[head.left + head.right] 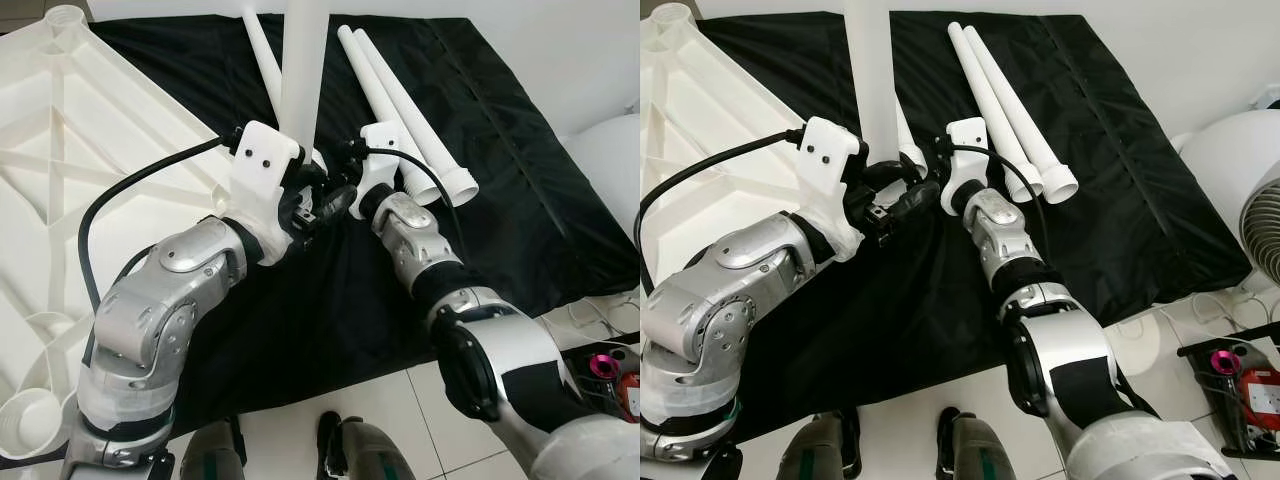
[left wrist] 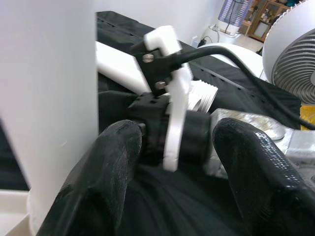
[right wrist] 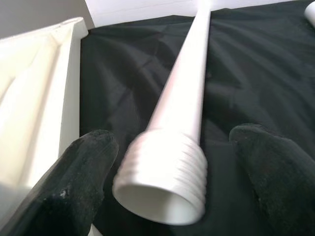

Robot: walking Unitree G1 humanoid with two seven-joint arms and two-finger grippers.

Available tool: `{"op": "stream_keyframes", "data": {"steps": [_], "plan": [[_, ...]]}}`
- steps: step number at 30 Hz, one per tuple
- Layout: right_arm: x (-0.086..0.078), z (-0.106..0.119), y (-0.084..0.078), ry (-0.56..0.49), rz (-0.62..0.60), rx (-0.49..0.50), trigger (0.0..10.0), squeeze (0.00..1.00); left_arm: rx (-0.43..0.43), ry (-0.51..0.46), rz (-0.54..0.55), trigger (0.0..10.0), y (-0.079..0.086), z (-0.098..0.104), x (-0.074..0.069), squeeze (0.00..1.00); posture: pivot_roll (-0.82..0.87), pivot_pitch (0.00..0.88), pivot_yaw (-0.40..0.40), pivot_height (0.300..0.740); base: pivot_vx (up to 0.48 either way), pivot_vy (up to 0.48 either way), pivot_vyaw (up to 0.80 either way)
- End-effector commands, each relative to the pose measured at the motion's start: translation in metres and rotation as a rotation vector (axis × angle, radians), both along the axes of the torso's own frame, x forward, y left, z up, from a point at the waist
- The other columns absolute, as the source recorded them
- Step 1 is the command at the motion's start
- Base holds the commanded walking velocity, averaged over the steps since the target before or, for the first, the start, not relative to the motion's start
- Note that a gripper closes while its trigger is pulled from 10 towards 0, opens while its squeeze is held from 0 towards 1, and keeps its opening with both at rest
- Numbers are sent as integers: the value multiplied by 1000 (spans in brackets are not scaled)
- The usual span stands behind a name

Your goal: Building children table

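The white table top (image 1: 70,150) lies upside down on the left of a black cloth (image 1: 500,180). One white leg (image 1: 305,70) stands upright by the table top's right corner, its foot hidden behind my left wrist. My left gripper (image 1: 308,205) is open beside this leg (image 2: 49,98), which is outside its fingers (image 2: 108,162). A second leg (image 3: 184,93) lies on the cloth with its threaded end (image 3: 165,182) towards my right gripper (image 1: 336,197). That gripper (image 3: 172,140) is open, a finger on each side of the thread. Two more legs (image 1: 400,100) lie to the right.
A grey fan (image 1: 1240,200) stands at the right edge of the cloth. On the tiled floor (image 1: 1160,340) nearer to me is a box with a pink item (image 1: 1240,385). My feet (image 1: 345,450) stand at the cloth's near edge. Black cables (image 1: 130,190) arc over the table top.
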State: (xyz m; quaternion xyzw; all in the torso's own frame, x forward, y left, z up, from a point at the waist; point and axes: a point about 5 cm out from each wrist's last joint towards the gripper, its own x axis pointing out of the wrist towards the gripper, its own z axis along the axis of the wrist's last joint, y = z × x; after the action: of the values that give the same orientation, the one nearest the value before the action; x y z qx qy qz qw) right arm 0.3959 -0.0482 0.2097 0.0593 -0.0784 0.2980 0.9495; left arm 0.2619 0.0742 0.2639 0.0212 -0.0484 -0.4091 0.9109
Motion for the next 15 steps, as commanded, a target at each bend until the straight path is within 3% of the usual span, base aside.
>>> {"op": "stream_keyframes", "data": {"steps": [1, 8, 15], "plan": [[-2, -6, 9, 41, 14, -5, 10000, 0, -6, -9, 3, 10000, -4, 3, -4, 0, 103, 254, -109, 740, 0, 0, 0], [-6, -16, 31, 126, 7, -1, 10000, 0, -9, -6, 19, 10000, -4, 6, -10, 0, 142, 290, -108, 740, 0, 0, 0], [-8, -19, 40, 147, -35, -20, 10000, 0, -7, 0, 27, 10000, -1, 7, -11, 0, 154, 312, -99, 740, 0, 0, 0]]}}
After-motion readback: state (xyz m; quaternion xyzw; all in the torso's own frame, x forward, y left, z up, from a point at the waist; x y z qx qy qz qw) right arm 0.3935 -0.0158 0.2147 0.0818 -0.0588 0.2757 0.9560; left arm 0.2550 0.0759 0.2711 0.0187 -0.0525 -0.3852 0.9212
